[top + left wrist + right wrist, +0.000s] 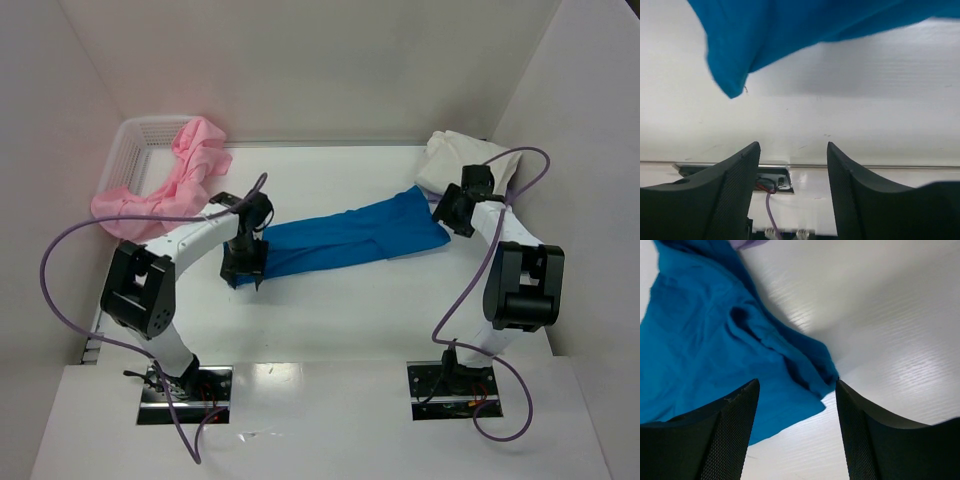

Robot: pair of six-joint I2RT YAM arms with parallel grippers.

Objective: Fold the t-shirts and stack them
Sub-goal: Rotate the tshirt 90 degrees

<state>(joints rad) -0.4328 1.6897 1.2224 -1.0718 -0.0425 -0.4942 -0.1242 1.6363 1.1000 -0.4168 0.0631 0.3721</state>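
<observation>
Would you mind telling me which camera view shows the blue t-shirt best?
The top external view: nearly the whole blue t-shirt shows there. The left wrist view shows one corner, the right wrist view one rumpled end.

Blue t-shirt [350, 238], table centre: bright, solid colour. Pink t-shirt [175, 180], far-left corner: pale, plain. Cream-white t-shirt [448, 160], far-right corner: plain. Basket [135, 135]: white lattice. Table [330, 320]: white. Cables [43, 270]: purple. Left gripper [793, 145], right gripper [797, 381]: black, fine mesh texture.
</observation>
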